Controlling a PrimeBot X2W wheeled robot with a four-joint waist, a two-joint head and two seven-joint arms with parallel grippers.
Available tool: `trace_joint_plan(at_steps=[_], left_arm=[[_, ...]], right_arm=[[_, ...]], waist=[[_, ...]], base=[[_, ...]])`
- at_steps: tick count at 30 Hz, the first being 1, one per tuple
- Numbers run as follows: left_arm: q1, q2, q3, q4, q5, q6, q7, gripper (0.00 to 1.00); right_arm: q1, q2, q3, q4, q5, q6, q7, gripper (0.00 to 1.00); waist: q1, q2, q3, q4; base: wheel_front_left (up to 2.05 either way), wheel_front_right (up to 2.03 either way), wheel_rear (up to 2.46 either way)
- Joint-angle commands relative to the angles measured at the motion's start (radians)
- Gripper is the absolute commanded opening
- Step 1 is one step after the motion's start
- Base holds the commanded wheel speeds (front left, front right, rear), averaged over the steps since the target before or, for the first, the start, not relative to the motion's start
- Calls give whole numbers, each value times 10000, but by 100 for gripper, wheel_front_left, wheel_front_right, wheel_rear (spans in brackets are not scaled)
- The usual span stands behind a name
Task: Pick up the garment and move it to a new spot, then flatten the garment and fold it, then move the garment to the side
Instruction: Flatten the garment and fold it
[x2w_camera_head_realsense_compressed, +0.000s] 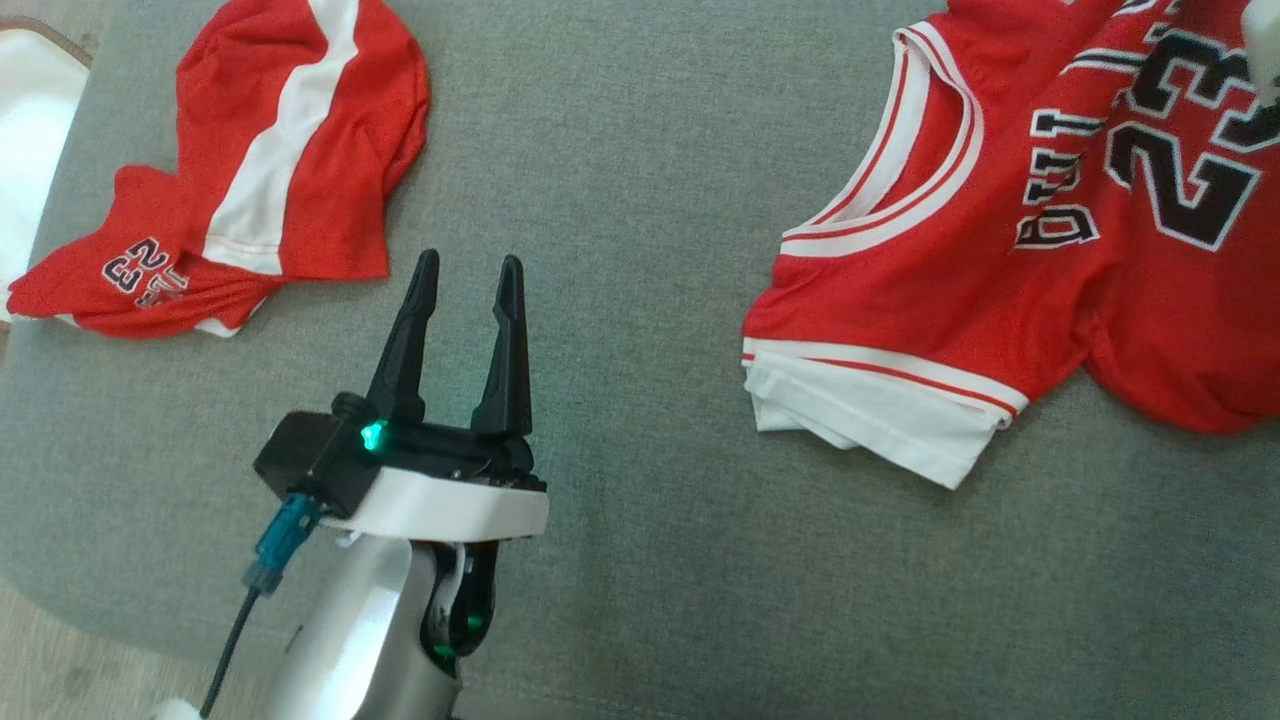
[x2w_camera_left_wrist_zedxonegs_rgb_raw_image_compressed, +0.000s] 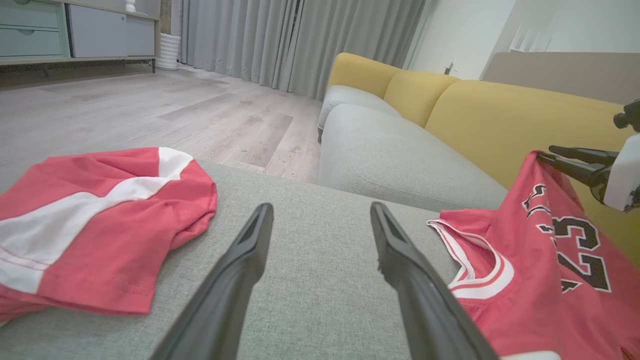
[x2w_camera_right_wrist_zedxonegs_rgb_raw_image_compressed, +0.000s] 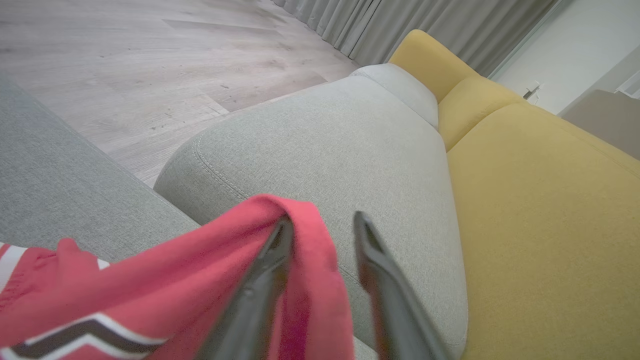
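Right claw is propping jersey edge up for relocating; cannot tell if clamped. Left claw, apart, is idling left of jersey.

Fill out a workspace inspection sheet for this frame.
Surface: grey cushion, bare between the garments.
Job's things: red jersey rumpled at right, one edge lifted; red shorts bunched at left.
Clutter: nothing seen.
Tools: left tool open above the cushion, holding nothing; right tool has jersey cloth draped over one finger, grip unclear.
Cables: black cable with blue plug at the left wrist.
Surroundings: yellow sofa, wood floor, grey curtains.
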Motion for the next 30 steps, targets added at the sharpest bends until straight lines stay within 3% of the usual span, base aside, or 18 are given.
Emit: trace_joint_plan(at_steps=[1, 10, 16, 24, 30], left_arm=[[-246, 58, 276, -291, -37, 88, -80, 100], [-40, 58, 637, -211, 211, 59, -80, 100], [280, 58, 951, -181, 397, 5, -80, 100], [882, 58, 1148, -176, 483, 32, -80, 100], [1256, 58, 1313, -205, 543, 62, -80, 100]], right_arm=[[-257, 59, 124, -84, 64, -9, -209, 100], [337, 636, -108, 720, 846, -9, -1011, 100], [1419, 1317, -284, 273, 1635, -9, -1300, 100], [4464, 2378, -1603, -2729, 3151, -9, -1334, 100], [7278, 3340, -2468, -4832, 3395, -9, -1336, 100]], waist=[[-2, 0, -54, -38], [-2, 0, -905, -810], [-2, 0, -1683, -1616], [-2, 0, -2677, -2335], [-2, 0, -3053, -2643]], base=[[0, 0, 0], [0, 0, 0], [0, 0, 0], [0, 0, 0], [0, 0, 0]])
